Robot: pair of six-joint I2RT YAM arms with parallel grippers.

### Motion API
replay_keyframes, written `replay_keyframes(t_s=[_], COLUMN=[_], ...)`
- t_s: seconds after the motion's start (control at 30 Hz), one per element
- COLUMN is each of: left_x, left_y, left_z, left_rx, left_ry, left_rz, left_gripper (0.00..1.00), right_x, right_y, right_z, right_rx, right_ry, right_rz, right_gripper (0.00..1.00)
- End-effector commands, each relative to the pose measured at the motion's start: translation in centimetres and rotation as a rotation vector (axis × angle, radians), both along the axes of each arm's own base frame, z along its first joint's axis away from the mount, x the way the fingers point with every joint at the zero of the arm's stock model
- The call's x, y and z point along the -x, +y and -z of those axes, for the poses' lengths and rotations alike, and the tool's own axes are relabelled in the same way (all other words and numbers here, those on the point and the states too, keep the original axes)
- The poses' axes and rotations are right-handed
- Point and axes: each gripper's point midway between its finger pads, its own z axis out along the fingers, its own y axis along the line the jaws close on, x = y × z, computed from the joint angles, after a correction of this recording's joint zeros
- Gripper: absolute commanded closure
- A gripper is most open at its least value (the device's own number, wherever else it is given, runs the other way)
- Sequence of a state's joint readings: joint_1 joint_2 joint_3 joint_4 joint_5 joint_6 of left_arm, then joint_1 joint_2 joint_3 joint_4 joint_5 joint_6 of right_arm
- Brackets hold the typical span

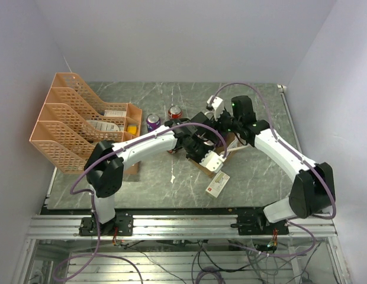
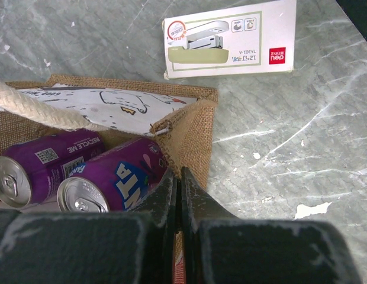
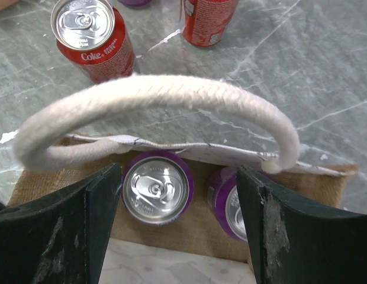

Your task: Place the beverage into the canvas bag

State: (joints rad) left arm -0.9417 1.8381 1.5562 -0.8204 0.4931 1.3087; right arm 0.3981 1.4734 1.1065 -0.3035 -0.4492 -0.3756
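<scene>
- The orange mesh rack stands at the left edge of the table, and a loose purple can stands near it.
- We read "Coke" on a red can upright on the marble beyond the bag. A second red can beside it is cropped.
- The left gripper is clamped tight, seemingly on the burlap rim of the canvas bag, though its fingers hide the contact.
- The bag stands mid-table, well away from every edge. It is tan burlap with a white panel bearing dark drawings and a cream rope handle.
- Inside it, the purple beverage can lies on its side between the parted jaws of the right gripper, which touch nothing. A second purple can sits just beside it, and one of the two reads "RECYCLE ME".
- A white box with a red "deli" logo lies flat near the bag, with bare marble between them.
</scene>
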Motion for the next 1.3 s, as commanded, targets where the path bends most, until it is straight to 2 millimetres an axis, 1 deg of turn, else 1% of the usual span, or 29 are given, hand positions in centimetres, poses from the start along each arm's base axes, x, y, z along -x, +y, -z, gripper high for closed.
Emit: replay_keyframes(t_s=[0.0, 0.07, 0.13, 0.2, 0.37, 0.47, 0.53, 0.67, 0.77, 0.87, 1.0, 1.03, 1.07, 1.13, 1.2, 1.27], left_x=[1.2, 1.2, 1.1, 1.0, 0.5, 0.3, 0.3, 0.6, 0.2, -0.8, -2.8, -3.1, -3.7, -5.2, -7.0, -9.0], left_y=[0.4, 0.4, 0.3, 0.3, 0.5, 0.7, 1.0, 2.4, 4.2, 6.6, 10.3, 11.1, 11.9, 13.6, 15.4, 17.5], left_z=[-1.8, -2.3, -2.8, -3.3, -5.4, -7.2, -8.5, -11.2, -12.6, -12.7, -13.3, -13.5, -14.3, -15.1, -16.3, -17.5], left_rx=[0.015, 0.023, 0.034, 0.045, 0.083, 0.113, 0.138, 0.182, 0.2, 0.201, 0.245, 0.261, 0.3, 0.351, 0.41, 0.472], left_ry=[0.029, 0.027, 0.02, 0.009, -0.039, -0.052, -0.052, -0.062, -0.084, -0.102, -0.078, -0.067, -0.074, -0.077, -0.085, -0.102], left_rz=[0.002, 0.0, -0.004, -0.009, -0.033, -0.083, -0.124, -0.211, -0.326, -0.434, -0.588, -0.624, -0.668, -0.768, -0.889, -1.019], left_gripper=[0.92, 0.91, 0.87, 0.8, 0.65, 0.58, 0.51, 0.44, 0.41, 0.38, 0.35, 0.35, 0.33, 0.27, 0.21, 0.16], right_x=[0.5, 1.0, 1.4, 1.7, 3.3, 4.3, 4.7, 5.1, 5.4, 5.6, 5.5, 5.4, 5.2, 4.6, 3.9, 3.4], right_y=[-1.9, -2.4, -2.9, -3.3, -4.0, -4.4, -4.8, -5.2, -5.3, -5.0, -3.7, -3.3, -2.9, -1.7, 0.0, 2.0], right_z=[-1.7, -2.4, -3.4, -4.1, -5.0, -5.7, -6.4, -7.9, -8.8, -9.6, -11.6, -12.3, -12.9, -13.9, -14.6, -14.7], right_rx=[0.037, 0.037, 0.034, 0.034, 0.038, 0.024, 0.013, -0.006, -0.012, -0.019, -0.072, -0.093, -0.109, -0.127, -0.123, -0.104], right_ry=[-0.069, -0.087, -0.107, -0.117, -0.108, -0.113, -0.116, -0.138, -0.151, -0.152, -0.149, -0.157, -0.164, -0.192, -0.222, -0.231], right_rz=[0.047, 0.06, 0.071, 0.083, 0.067, 0.048, 0.038, 0.022, 0.006, -0.023, -0.07, -0.081, -0.09, -0.108, -0.119, -0.138], right_gripper=[0.23, 0.23, 0.23, 0.23, 0.22, 0.22, 0.21, 0.21, 0.2, 0.2, 0.19, 0.19, 0.19, 0.19, 0.17, 0.17])
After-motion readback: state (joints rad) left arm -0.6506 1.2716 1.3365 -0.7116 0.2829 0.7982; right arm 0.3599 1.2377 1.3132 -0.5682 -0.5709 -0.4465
